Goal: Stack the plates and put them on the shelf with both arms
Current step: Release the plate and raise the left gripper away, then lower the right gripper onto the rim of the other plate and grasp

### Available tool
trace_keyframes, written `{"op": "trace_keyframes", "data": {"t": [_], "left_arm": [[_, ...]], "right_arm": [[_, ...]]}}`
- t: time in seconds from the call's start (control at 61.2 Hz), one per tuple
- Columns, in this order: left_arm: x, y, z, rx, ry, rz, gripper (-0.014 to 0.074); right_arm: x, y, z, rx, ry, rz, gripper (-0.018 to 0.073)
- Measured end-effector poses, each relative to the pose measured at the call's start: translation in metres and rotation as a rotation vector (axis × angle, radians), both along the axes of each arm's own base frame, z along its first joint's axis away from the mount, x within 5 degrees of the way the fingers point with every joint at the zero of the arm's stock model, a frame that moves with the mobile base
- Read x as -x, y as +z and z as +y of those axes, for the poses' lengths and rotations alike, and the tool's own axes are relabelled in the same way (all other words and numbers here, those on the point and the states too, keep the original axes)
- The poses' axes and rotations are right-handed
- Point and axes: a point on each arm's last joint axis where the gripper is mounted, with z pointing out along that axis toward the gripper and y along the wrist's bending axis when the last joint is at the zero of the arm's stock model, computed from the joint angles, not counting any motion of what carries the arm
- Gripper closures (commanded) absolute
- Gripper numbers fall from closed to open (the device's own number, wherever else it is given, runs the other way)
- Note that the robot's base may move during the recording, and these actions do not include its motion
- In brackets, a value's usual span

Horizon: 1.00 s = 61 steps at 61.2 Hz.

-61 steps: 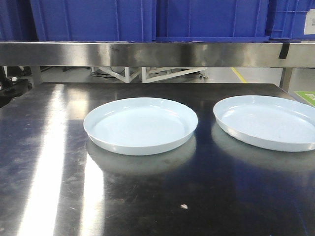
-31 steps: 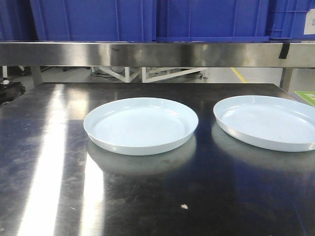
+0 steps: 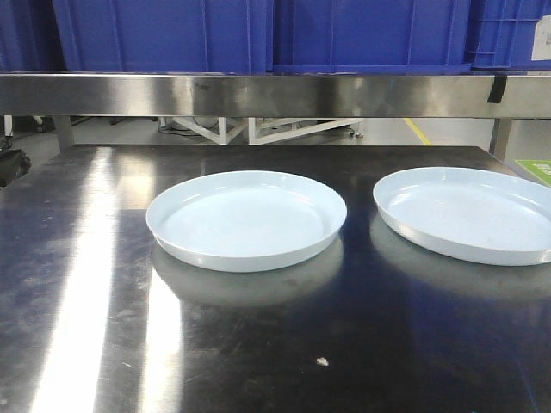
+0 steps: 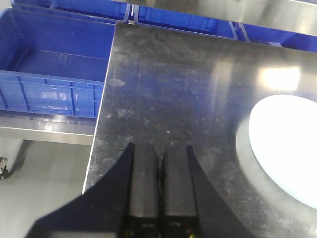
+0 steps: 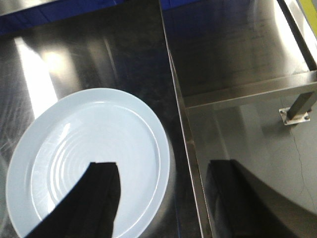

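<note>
Two pale bluish-white plates lie side by side on the steel table: one in the middle [image 3: 246,219], the other at the right [image 3: 469,211]. My left gripper [image 4: 159,161] is shut with nothing in it, above the table's left part; the middle plate [image 4: 290,148] is off to its right. My right gripper [image 5: 163,166] is open over the right plate [image 5: 74,148]. One finger [image 5: 101,193] hangs over the plate. The other [image 5: 233,193] is out beyond the table's right edge. In the front view only a dark bit of the left arm [image 3: 7,165] shows.
A steel shelf [image 3: 275,93] runs across the back above the table, with blue bins [image 3: 172,34] on it. More blue bins [image 4: 49,69] sit left of the table. The table's right edge [image 5: 185,139] drops to a lower steel surface.
In the front view the dark left arm at the left edge has slid further left, almost out of frame. The plates have not moved.
</note>
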Motion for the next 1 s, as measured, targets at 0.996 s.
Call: {"op": "trace_keyframes", "data": {"t": [0.996], "left_arm": [[0.0,0.0,0.0,0.0,0.0,0.0,0.051]], "right_arm": [[-0.093,-0.089,-0.006,-0.024,0.003,0.322,0.0062]]}}
